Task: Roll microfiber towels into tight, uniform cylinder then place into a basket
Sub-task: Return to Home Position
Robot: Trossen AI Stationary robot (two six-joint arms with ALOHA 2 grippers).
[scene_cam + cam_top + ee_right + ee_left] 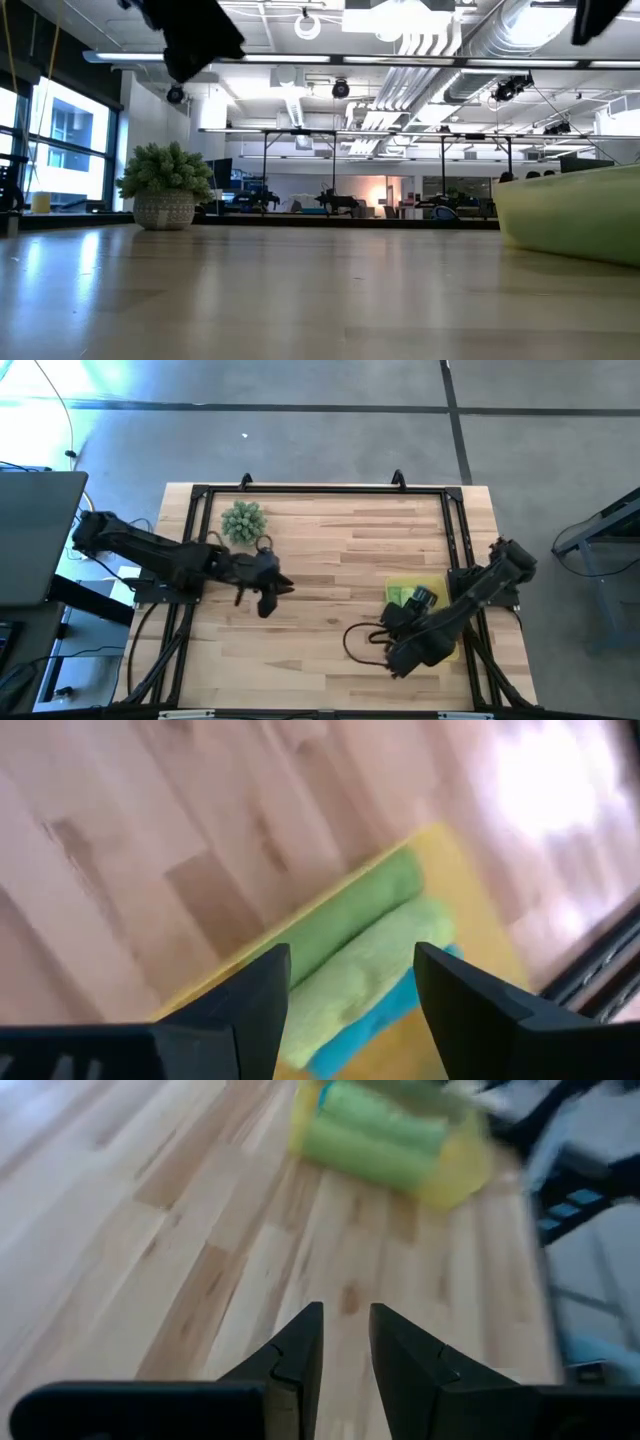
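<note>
We find all three microfiber towels (365,955) rolled up and lying in the basket (470,900), the translucent yellow tray on the right side of the table (330,550), toward its near edge. In the right wrist view two lime green rolls lie side by side, touching along their length, and the teal blue roll (385,1008) is pressed against the outer side of one of them. The yellow floor and rim of the tray show around them. The right gripper (352,958) hangs above the basket, released, with its fingers about half open, nothing between them and clear of the rolls. The left gripper (266,596) hovers over the left middle of the table, well apart from the basket. In its own wrist view we look across bare wood planks to the tray with the green rolls in it. Its fingers are drawn close together with only a thin slit of table showing between the tips, and they hold nothing. The spiky green plant (243,520) stands at the far left of the table, just beyond the left gripper. From the low view we see that it sits in a pale woven pot (164,211), with the basket's yellow wall rising at the right edge, nearer to us.
</note>
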